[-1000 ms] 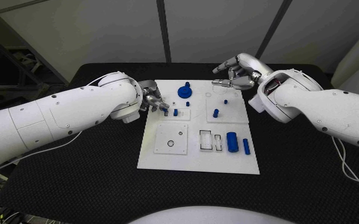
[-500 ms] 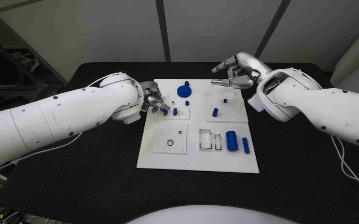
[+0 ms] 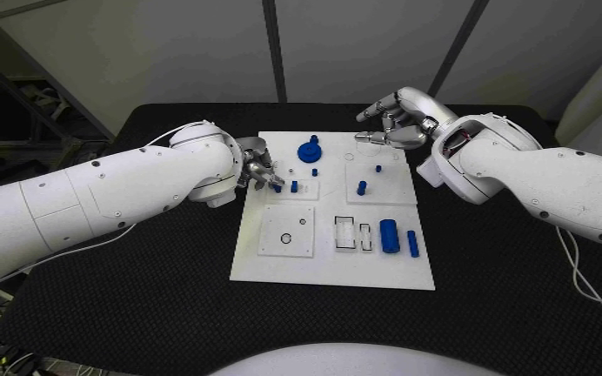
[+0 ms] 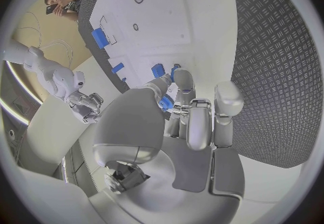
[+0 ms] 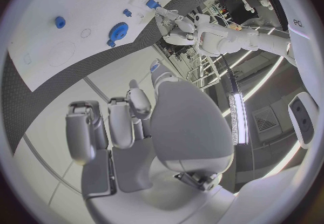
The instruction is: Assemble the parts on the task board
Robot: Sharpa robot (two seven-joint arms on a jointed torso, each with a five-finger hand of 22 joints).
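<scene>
The counter [image 3: 150, 306] carries a black covering with a matt, rough finish; the left wrist view shows a raised, tread-like pattern across it. The task board [image 3: 332, 267] is a white plate, smooth and flat, with a low sheen, apparently plastic. The parts, such as the blue cylinder [image 3: 389, 237] and the blue gear [image 3: 310, 153], look like smooth moulded plastic with a satin finish. The left hand [image 3: 260, 171] and right hand [image 3: 399, 124] have silver, metallic-looking shells, smooth and semi-glossy, with paler pads on the fingers [image 4: 228, 97]. Both arms wear smooth, glossy white casing
</scene>
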